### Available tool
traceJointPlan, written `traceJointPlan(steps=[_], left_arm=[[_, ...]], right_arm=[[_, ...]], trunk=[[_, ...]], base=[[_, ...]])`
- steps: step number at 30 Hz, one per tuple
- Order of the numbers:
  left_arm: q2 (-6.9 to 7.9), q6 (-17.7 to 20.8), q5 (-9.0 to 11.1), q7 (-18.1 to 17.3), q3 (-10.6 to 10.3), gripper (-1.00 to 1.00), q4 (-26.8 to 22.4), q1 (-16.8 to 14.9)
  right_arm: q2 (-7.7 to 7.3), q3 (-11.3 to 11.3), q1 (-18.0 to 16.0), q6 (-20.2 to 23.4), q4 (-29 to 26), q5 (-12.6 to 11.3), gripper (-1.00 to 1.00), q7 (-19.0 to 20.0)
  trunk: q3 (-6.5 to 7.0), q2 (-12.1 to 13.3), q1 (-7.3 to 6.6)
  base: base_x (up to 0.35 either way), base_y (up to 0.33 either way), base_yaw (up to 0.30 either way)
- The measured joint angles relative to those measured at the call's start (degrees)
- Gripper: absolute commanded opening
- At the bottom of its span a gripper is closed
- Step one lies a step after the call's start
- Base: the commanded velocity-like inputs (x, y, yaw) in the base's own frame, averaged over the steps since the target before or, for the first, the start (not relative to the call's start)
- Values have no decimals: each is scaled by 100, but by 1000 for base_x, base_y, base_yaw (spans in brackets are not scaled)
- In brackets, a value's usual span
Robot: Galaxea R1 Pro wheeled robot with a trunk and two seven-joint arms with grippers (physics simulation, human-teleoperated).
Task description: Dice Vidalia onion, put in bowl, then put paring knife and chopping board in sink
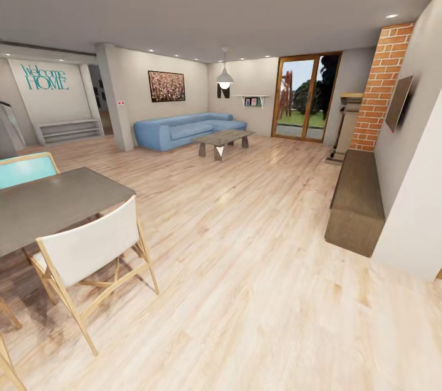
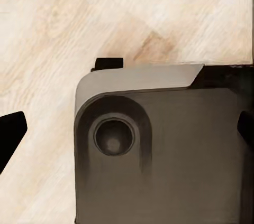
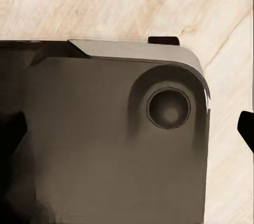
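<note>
The robot faces a living room's wood floor [image 1: 245, 268], sofa [image 1: 184, 130] and dining tabletop [image 1: 55, 204], no kitchen things seen, so it should turn to find the sink; both pincers' fingertips appear apart, empty, above the base [image 2: 169, 150].

Blue sofa [image 1: 184, 130] w/ coffee table [image 1: 222, 139], dining table [image 1: 52, 204], chairs.

Head camera faces forward across the living room floor [image 1: 245, 268]; both wrist cameras look down, close over the robot's base [image 2: 159, 155], sharing that floor.
</note>
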Motion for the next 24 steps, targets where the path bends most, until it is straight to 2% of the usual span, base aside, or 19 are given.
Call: traceJointPlan(steps=[1, 2, 6, 12, 13, 14, 20, 24], left_arm=[[-2, 0, 0, -1, 0, 100, -159, -1], [-7, 0, 5, -3, -4, 100, -586, -3], [-16, -20, -6, -3, -6, 100, -1082, 0], [-11, -462, -9, -10, -10, 100, -1874, 1], [-13, -534, -4, -10, -9, 100, -2155, -1], [-14, -541, -3, -10, -8, 100, -2205, 0], [14, -555, 8, -9, -2, 100, -2277, 1], [23, -546, 56, -3, 23, 100, -2167, 1]], right_arm=[[-1, -2, 0, -300, -75, 1, 100, -5], [-11, -5, -3, -1093, -253, 2, 100, -17], [-18, -7, -1, -1654, -610, 1, 100, -22], [-26, -12, -1, -1812, -1678, 7, 100, -26], [-7, -10, -4, -1816, -2157, 11, 100, -32], [-4, -11, -1, -1817, -2256, 9, 100, -32], [-28, -8, 0, -1839, -2409, -12, 100, -9], [-19, 1, 1, -1844, -2383, -20, 100, -8]], trunk=[[0, 0, 0], [2, 0, 0], [0, 0, 0], [0, 0, 0], [1, 0, 0], [0, 0, 0], [-1, 0, 0], [0, 0, 0]], base=[[0, 0, 0], [0, 0, 0], [0, 0, 0], [0, 0, 0], [0, 0, 0], [0, 0, 0], [0, 0, -1], [0, 0, -133]])
